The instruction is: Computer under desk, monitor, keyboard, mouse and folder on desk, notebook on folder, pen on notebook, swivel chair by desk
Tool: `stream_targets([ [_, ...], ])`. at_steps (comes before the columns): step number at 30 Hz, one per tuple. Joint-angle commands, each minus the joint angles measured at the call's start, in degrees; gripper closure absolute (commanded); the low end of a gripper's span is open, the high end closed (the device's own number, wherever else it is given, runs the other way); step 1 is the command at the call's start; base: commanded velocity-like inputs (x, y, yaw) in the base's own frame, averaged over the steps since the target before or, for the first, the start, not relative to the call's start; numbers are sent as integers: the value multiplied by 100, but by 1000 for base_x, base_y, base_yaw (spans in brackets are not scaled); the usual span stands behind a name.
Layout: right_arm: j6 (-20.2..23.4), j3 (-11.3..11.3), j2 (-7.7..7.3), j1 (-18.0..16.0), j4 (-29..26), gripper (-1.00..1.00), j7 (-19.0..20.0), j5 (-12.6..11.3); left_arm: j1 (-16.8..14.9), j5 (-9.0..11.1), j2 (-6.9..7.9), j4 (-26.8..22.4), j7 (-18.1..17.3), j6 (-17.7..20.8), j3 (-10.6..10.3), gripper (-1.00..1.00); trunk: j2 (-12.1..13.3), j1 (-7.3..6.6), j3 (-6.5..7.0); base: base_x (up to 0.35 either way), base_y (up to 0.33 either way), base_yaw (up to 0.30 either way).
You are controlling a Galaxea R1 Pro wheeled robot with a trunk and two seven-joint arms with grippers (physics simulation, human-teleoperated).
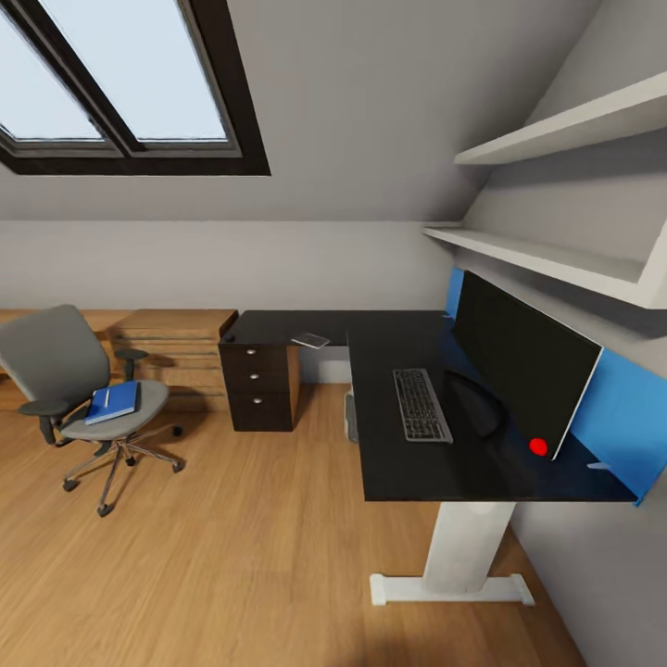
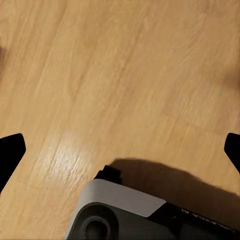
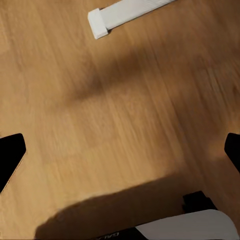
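In the left wrist view the left gripper (image 2: 120, 150) hangs over bare wood floor (image 2: 125, 75), its two dark fingertips (image 2: 11, 150) at the far left and right edges of the frame, spread wide with nothing between them; the right gripper (image 3: 120, 150) looks the same in its own view, fingers (image 3: 11, 152) wide apart and empty, with the white foot of the desk leg (image 3: 125, 12) at the top of the frame. In the head view the swivel chair (image 1: 56, 371) stands at the left middle, well apart from the desk (image 1: 408, 463), and the folder (image 1: 113, 404) lies flat on its seat with what looks like the pen (image 1: 106, 396) on top. The folder looks light, thin and fairly stiff, probably slick; I would pinch it by an edge overhanging the soft seat and keep it level so the pen does not roll off. On the desk, right of centre, the keyboard (image 1: 421, 405) lies just beside the monitor (image 1: 519, 366), which stands upright by the wall. A thin flat grey thing near the desk's far corner may be the notebook (image 1: 310, 340). I cannot make out the mouse.
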Motion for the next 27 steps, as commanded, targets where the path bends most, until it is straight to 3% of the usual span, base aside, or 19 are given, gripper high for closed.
stream_targets([
  [1, -29, 55, 4, -6, -7, -100, 28, -54, -2, 34, 4, 22, 45, 16, -25, -100, -4, 4, -7, 324, 5, 0],
  [5, -31, 82, 5, -6, 7, -100, 29, -50, -3, 39, 4, 151, 45, 16, -25, -100, -4, 4, -7, 325, 82, 0],
  [6, -31, 83, 5, -6, 15, -100, 29, -50, -3, 41, 4, 629, 45, 15, -25, -100, -4, 4, -7, 324, 148, 0],
  [12, -30, 84, 14, -6, 18, -100, 30, -50, -3, 43, 4, 634, 45, 14, -25, -100, -4, 4, -7, 320, 184, 71],
  [27, -31, 84, 14, -6, 8, -100, 29, -50, -2, 43, 4, 634, 45, 14, -25, -100, -4, 4, -12, 317, 192, 262],
])
